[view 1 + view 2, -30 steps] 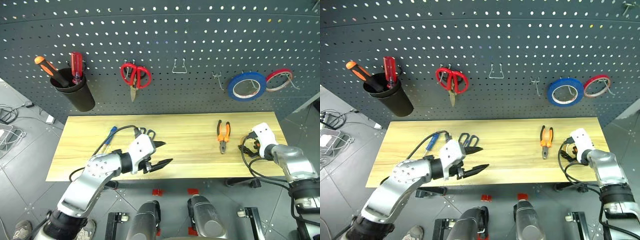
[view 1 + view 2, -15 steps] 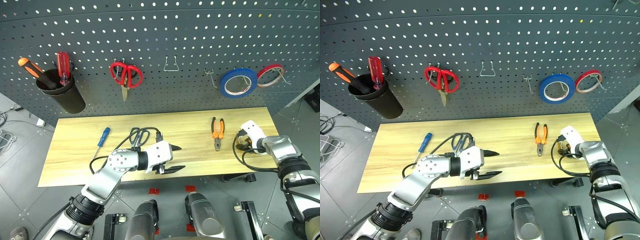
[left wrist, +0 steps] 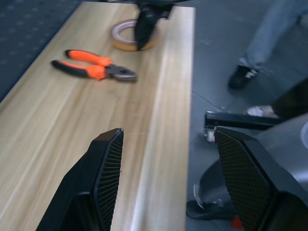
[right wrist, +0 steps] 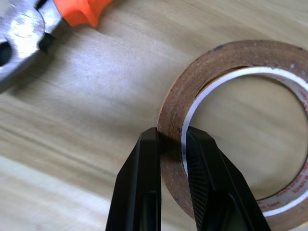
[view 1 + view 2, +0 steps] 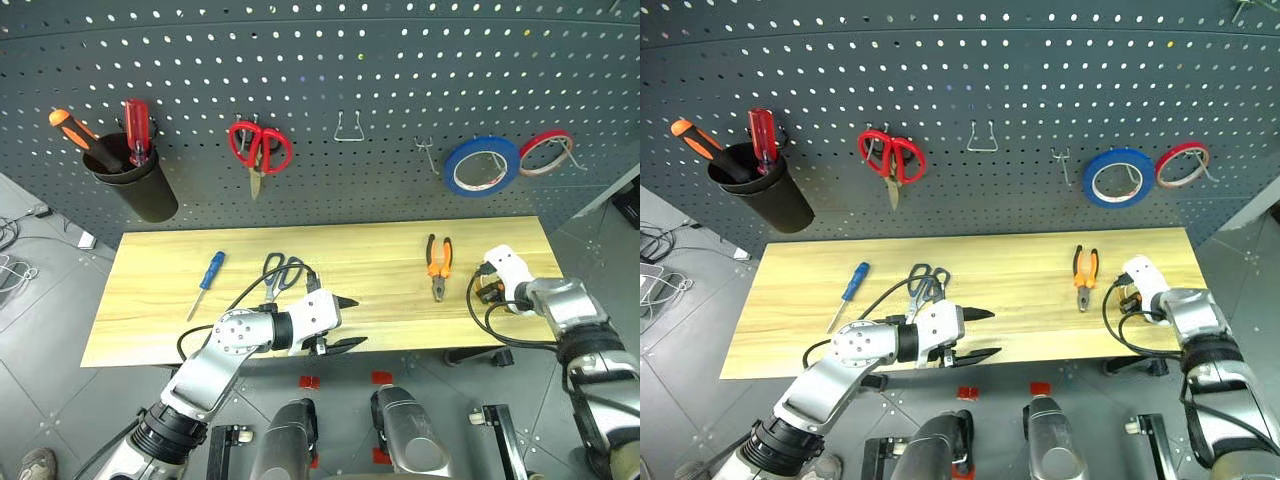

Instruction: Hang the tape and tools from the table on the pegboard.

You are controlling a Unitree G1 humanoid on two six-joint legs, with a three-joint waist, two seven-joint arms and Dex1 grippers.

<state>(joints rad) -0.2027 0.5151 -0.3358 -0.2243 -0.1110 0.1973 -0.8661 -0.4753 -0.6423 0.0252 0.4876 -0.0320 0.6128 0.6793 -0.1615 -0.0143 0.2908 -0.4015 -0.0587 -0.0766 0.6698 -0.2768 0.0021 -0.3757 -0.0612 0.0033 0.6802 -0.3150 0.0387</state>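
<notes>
On the dark grey perforated pegboard [image 5: 400, 60], from left to right, hang a black cup [image 5: 135, 185] holding an orange-handled and a red-handled screwdriver, red-handled scissors [image 5: 258, 150], an empty wire hook [image 5: 348, 128], a blue roll of tape [image 5: 481, 166] and a red-rimmed roll of tape [image 5: 546, 153].

Below it stands the long light wooden plank tabletop [image 5: 370, 255]. Toward its left end lies the small blue-handled screwdriver [image 5: 208, 277], flat on the wood. Just right of it lie the dark-blue-handled steel scissors [image 5: 276, 275], also flat, with a black cable crossing near them. The left pincer [image 5: 342, 322] hovers at the front edge of the tabletop, just right of the scissors, pointing toward the right end; its two black fingers are spread apart with nothing between them.

Further right, well apart from the scissors, the orange-and-black-handled pliers [image 5: 438, 265] lie flat. At the right end, near the pliers, the thin yellow-tan ring of tape [image 4: 240, 130] lies flat on the wood. The right pincer [image 4: 171, 144] is pressed together on the ring's wall, one finger outside it and one inside its open centre.
</notes>
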